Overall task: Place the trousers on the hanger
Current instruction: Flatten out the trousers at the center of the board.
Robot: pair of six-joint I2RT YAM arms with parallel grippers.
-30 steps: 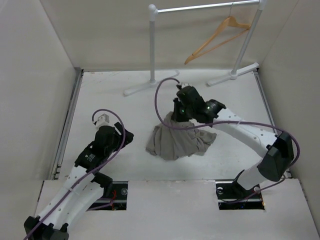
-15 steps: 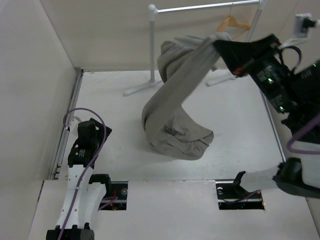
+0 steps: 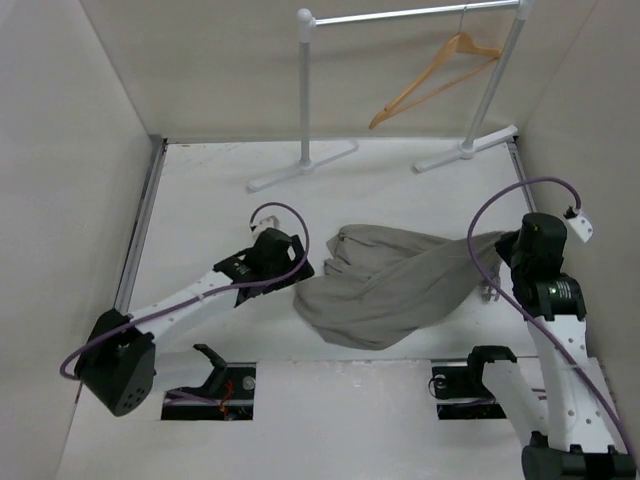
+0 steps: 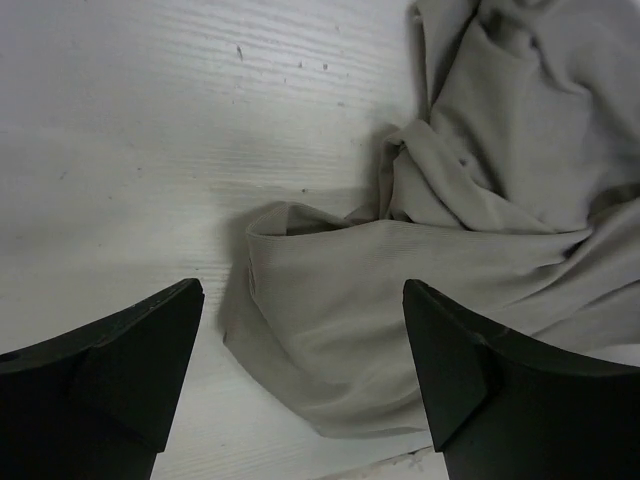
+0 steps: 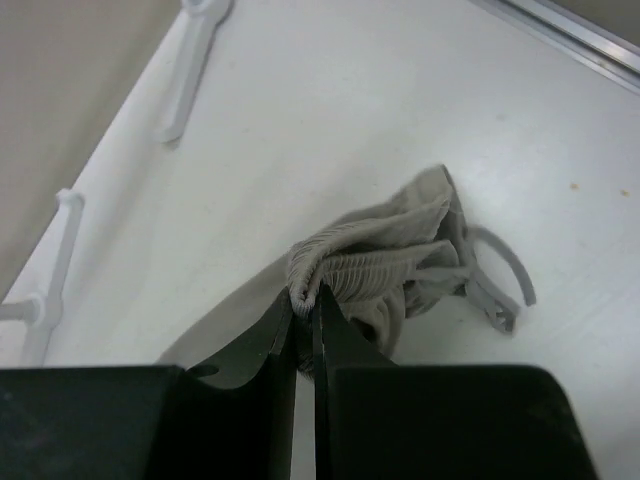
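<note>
The grey-taupe trousers are stretched across the middle of the table. My right gripper is at their right end, shut on the ribbed waistband, which bunches up just past the fingertips. My left gripper hovers open at their left end. In the left wrist view a folded cloth edge lies on the table between its wide-apart fingers, untouched. The tan wooden hanger hangs empty by its hook on the rail at the back right, far from both grippers.
The white-and-silver clothes rail stands at the back, its two feet reaching onto the table. Cardboard walls close in the left, right and back. A metal strip runs along the table's left edge.
The right arm, which held the trousers high near the rail, has come down to the right and drawn them out, their right end still held up off the table. The left arm has swung in to their left end, its jaws opening.
</note>
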